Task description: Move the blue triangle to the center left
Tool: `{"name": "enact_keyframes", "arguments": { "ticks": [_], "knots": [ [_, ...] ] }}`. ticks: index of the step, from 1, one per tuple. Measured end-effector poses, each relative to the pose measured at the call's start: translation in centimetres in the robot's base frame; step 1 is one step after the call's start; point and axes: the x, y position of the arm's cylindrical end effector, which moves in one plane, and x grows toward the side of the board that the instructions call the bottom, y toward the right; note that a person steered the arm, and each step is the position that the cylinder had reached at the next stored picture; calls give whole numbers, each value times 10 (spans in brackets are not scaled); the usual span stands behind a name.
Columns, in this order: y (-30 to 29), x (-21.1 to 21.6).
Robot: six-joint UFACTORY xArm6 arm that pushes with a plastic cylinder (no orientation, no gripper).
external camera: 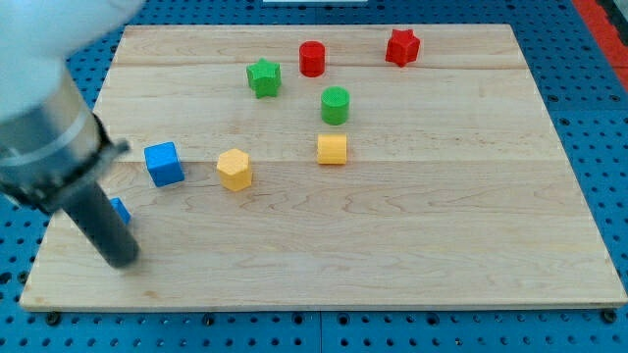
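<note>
The blue triangle [121, 211] lies near the board's left edge, below the middle, mostly hidden behind my rod; only a small blue corner shows. My tip [122, 261] is moving fast low over the board, below that block with a clear gap to it. A blue cube [164, 164] sits up and to the right of it, at the centre left.
A yellow hexagon block [235, 169] and a yellow block [333, 149] sit mid-board. A green star [263, 77], a green cylinder [335, 105], a red cylinder [312, 59] and a red star [402, 47] lie toward the view's top. The wooden board's left edge [59, 221] is close to my rod.
</note>
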Motion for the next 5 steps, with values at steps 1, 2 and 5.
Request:
{"name": "enact_keyframes", "arguments": {
  "ticks": [1,2,5],
  "knots": [
    [-38,-69],
    [-46,-79],
    [-53,-120]
  ]
}}
